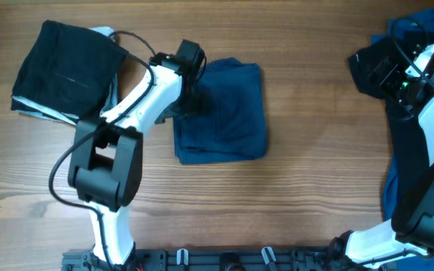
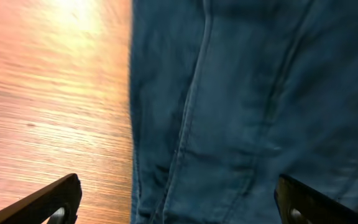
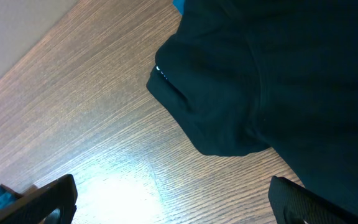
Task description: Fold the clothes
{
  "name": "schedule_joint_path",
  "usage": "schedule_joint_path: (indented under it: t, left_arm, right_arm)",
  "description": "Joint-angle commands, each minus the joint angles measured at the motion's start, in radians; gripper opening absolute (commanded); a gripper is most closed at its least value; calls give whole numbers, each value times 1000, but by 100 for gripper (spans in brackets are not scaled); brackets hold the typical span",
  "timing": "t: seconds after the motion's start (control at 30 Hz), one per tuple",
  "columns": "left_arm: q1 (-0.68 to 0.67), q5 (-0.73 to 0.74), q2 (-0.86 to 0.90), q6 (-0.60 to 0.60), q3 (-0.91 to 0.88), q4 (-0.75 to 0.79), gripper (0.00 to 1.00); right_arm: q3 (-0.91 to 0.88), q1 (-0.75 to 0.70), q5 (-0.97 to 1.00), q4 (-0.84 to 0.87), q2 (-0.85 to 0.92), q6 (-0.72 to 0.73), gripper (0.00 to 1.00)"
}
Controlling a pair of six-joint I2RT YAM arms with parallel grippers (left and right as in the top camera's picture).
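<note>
Navy denim piece (image 1: 223,113): folded to a rough rectangle, flat on the desk (image 1: 315,165) near its middle, a little toward the far edge. Stitched seams (image 2: 194,106) run along it in the left wrist view.
Left gripper (image 2: 179,208): over the left edge of the navy denim piece, fingers spread wide, one fingertip (image 2: 58,200) above bare wood and the other above the fabric. Nothing between them. Contact with the cloth: cannot tell.
Folded black garment (image 1: 66,66): far-left corner, squared off, lying on a pale blue cloth (image 1: 29,108) that shows at its edges.
Loose black garment (image 1: 374,68): crumpled, near the far-right corner.
Bright blue garment (image 1: 420,26): at the far-right corner, just behind the loose black one; more blue fabric (image 1: 392,197) by the right edge.
Right gripper (image 3: 176,202): above the rim of the loose black garment, fingers wide apart, holding nothing.
</note>
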Motion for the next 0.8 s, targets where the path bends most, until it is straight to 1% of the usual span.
schedule_joint_path:
  t: [0.0, 0.27, 0.37, 0.4, 0.47, 0.53, 0.57, 0.63, 0.67, 0.7, 0.73, 0.77]
  left_arm:
    - [2, 47, 16, 42, -39, 12, 100]
    - [8, 47, 41, 56, -114, 105, 100]
    - [8, 47, 77, 56, -117, 106, 100]
    - [8, 47, 83, 55, -117, 106, 97]
    - [8, 48, 84, 55, -117, 106, 71]
    - [8, 47, 84, 56, -117, 105, 52]
    - [8, 47, 84, 56, -117, 106, 48]
    - [8, 47, 84, 55, -117, 105, 36]
    - [8, 47, 84, 55, -117, 105, 34]
    - [9, 47, 84, 56, -117, 105, 37]
    - [14, 35, 84, 56, -116, 106, 60]
    - [21, 35, 84, 56, -116, 105, 79]
  right_arm:
    - [3, 0, 6, 3, -2, 7, 100]
    - [3, 0, 6, 3, -2, 7, 100]
    - [3, 0, 6, 3, -2, 7, 99]
    - [3, 0, 6, 3, -2, 7, 100]
    - [3, 0, 6, 3, -2, 7, 100]
    - [3, 0, 6, 3, -2, 7, 100]
    - [3, 0, 6, 3, -2, 7, 100]
    - [3, 0, 6, 3, -2, 7, 99]
    - [3, 0, 6, 3, -2, 7, 100]
    - [3, 0, 6, 3, -2, 8, 100]
    - [3, 0, 6, 3, -2, 7, 99]
    - [3, 0, 6, 3, -2, 7, 99]
